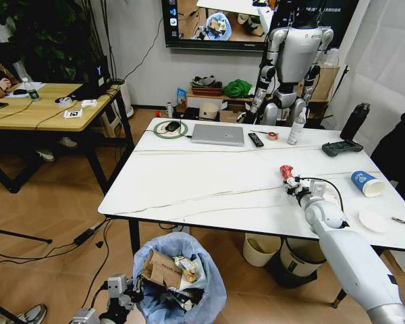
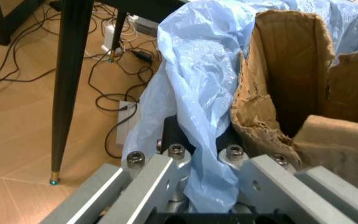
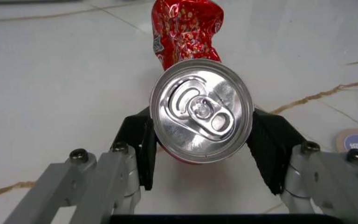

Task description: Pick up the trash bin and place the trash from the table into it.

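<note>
Right gripper (image 3: pixel 203 154) pinching crushed red can (image 3: pixel 188 32) by its lid end, long axis pointing away; trash bin (image 1: pixel 182 277) far down-left, bag rim clamped in left gripper (image 2: pixel 204 161).

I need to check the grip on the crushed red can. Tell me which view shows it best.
The right wrist view: the crushed red can sits top-on between the right pincer's black pads, which touch both its sides. The head view shows it small and red at the pincer's tip over the table. The left wrist view shows the trash bin's bag instead.

light: even, bright indoor | glare: soft sheen on table (image 1: pixel 209 175), can lid (image 3: pixel 202 116) | shadows: faint | blur: wrist-view foreground slightly soft
</note>
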